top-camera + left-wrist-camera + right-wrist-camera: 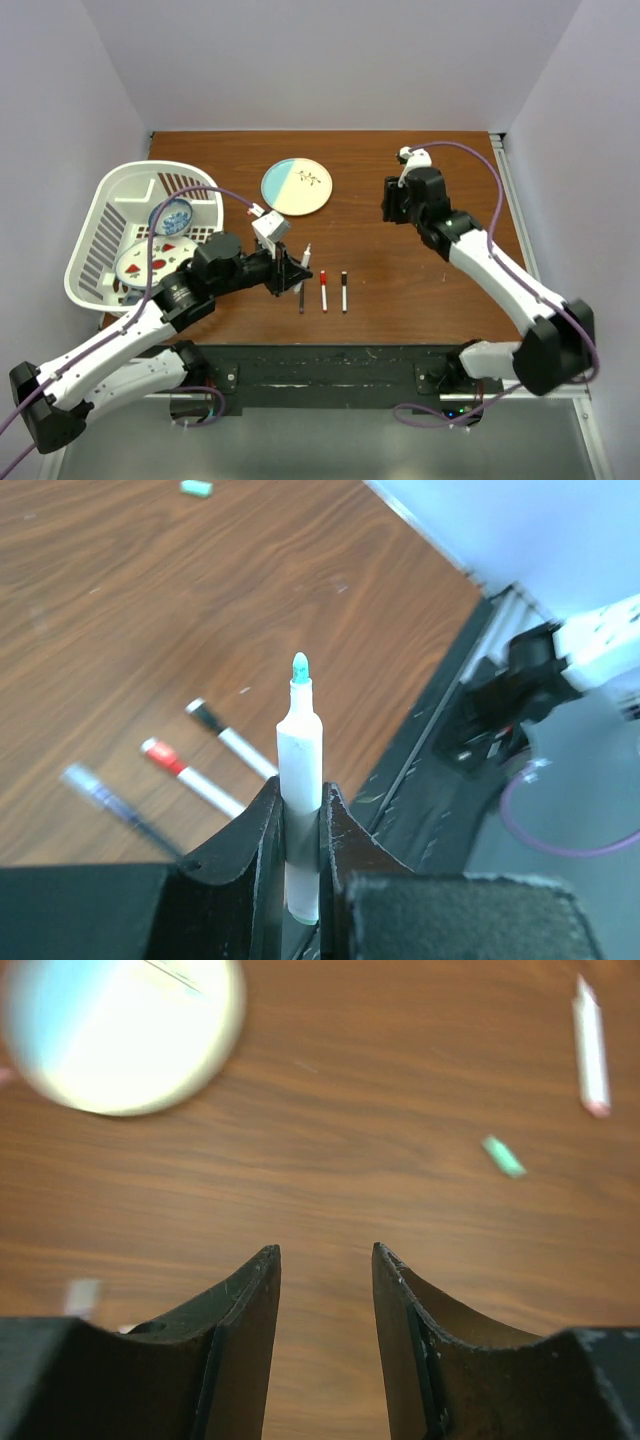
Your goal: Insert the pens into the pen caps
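My left gripper is shut on a white pen, which stands up past the fingertips with its green tip bare. Three capped pens lie side by side near the front edge. One is dark purple, one red-capped and one black-capped. My right gripper hangs open over bare wood. A green pen cap lies ahead and to its right. Farther off lies a white pen with a pinkish end.
A white basket holding dishes stands at the table's left. A round blue-and-cream plate lies at the back centre. The black base rail runs along the front edge.
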Action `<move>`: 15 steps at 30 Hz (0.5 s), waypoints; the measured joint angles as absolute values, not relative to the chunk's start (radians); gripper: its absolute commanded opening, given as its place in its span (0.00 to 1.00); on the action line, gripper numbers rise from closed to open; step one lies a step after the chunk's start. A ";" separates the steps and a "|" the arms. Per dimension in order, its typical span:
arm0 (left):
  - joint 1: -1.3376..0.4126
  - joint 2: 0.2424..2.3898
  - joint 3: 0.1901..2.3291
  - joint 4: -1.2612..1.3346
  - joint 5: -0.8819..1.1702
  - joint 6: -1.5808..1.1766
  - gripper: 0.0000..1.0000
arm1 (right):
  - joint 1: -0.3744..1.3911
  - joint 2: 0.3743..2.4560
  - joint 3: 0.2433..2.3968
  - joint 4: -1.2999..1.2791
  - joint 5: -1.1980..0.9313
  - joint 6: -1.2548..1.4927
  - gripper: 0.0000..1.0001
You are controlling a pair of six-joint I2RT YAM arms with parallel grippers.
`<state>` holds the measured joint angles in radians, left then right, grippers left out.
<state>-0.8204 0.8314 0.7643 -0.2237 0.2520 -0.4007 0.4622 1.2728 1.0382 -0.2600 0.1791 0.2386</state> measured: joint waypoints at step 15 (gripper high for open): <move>-0.820 0.743 0.733 -0.357 0.190 -0.270 0.00 | 0.166 1.876 1.401 -0.533 0.144 -0.050 0.46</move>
<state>-0.8204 0.7433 0.7326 -0.3573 0.1902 -0.2695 0.1658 1.8763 1.4010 -0.5335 0.1436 -0.0502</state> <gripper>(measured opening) 0.163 0.459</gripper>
